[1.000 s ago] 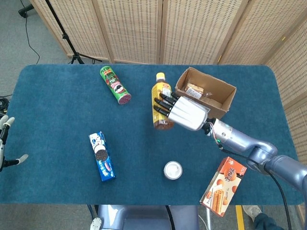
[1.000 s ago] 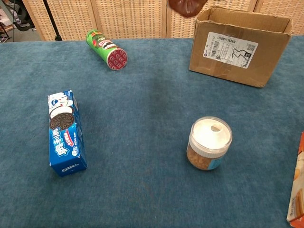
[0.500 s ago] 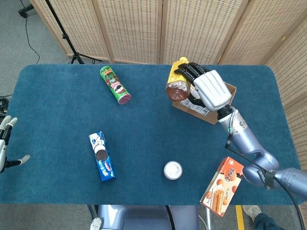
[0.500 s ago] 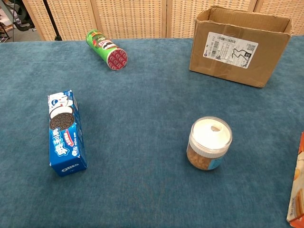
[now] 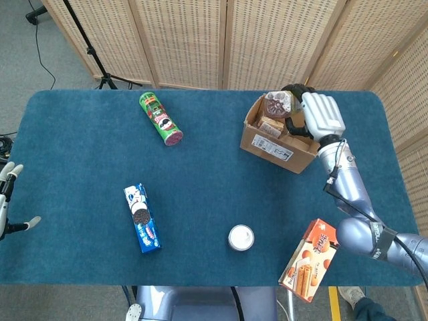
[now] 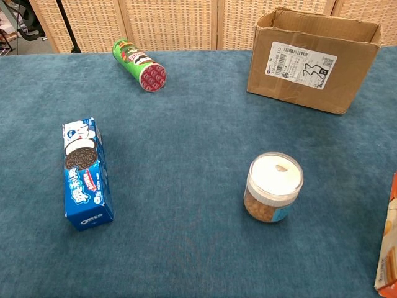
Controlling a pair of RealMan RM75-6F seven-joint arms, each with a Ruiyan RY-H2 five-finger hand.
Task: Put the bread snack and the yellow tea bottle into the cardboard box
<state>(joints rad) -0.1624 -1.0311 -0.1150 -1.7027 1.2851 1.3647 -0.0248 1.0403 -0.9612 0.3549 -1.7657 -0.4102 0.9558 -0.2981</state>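
The cardboard box (image 5: pixel 271 145) stands at the back right of the blue table, also seen in the chest view as the cardboard box (image 6: pixel 310 62). Above its open top my right hand (image 5: pixel 319 115) grips the yellow tea bottle (image 5: pixel 277 103), whose brown bottom end faces the camera. Inside the box, below the bottle, lies the bread snack (image 5: pixel 271 126). My left hand (image 5: pixel 8 200) hangs off the table's left edge with fingers apart and nothing in it. The chest view shows neither hand.
A green chips can (image 5: pixel 160 118) lies at the back. A blue cookie box (image 5: pixel 142 219) lies front left. A white-lidded jar (image 5: pixel 241 237) stands near the front. An orange snack box (image 5: pixel 311 260) overhangs the front right edge.
My right hand has carried the tea bottle from left of the box, up and rightwards, to above the box's opening. The left hand has stayed still.
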